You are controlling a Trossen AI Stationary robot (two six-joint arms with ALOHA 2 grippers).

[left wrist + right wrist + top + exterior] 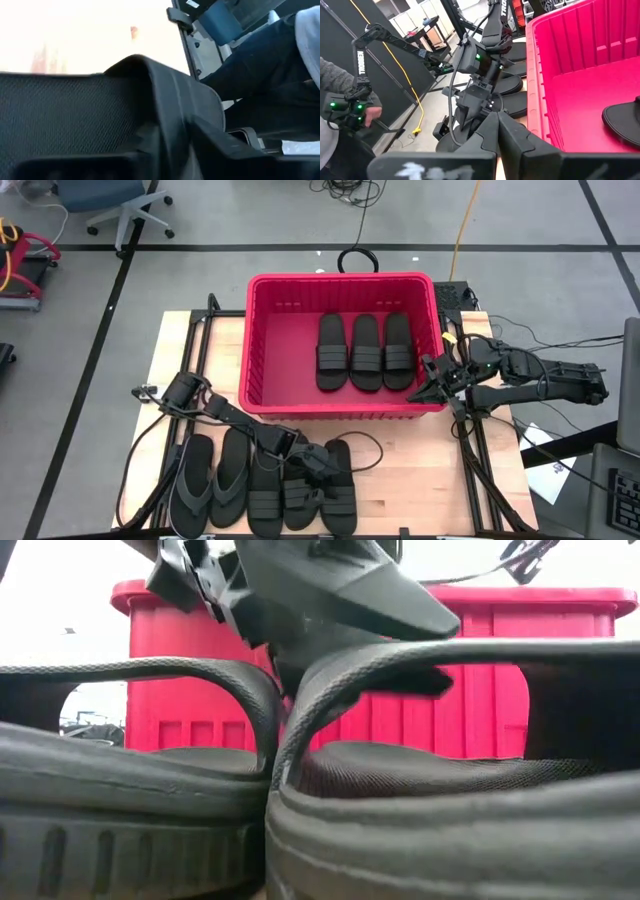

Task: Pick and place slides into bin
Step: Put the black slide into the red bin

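At the table's near edge, a row of footwear lies flat on its soles: two grey flip-flops (192, 490) on the left and three black slides (265, 492) on the right. My left gripper (320, 466) reaches in from the left and is closing on the strap of the rightmost slide (338, 488). The red bin (258, 350) stands at the table's far middle, and three black slides (365, 352) lie side by side on its floor. My right gripper (432, 385) hangs shut and empty beside the bin's right wall. My left gripper is closing on the rightmost slide's band strap at its left end (325, 680). One finger (340, 585) lies on top of the strap, and a dark tip shows under the arch. The fingers slant down from the table's far left. The slide's sole rests on the table.
The middle black slide (130, 780) lies hard against the rightmost one. A black loop handle (357, 260) sticks out past the bin's far rim. Cables trail over the table at the right. A person (340, 105) stands off the table beside another arm rig.
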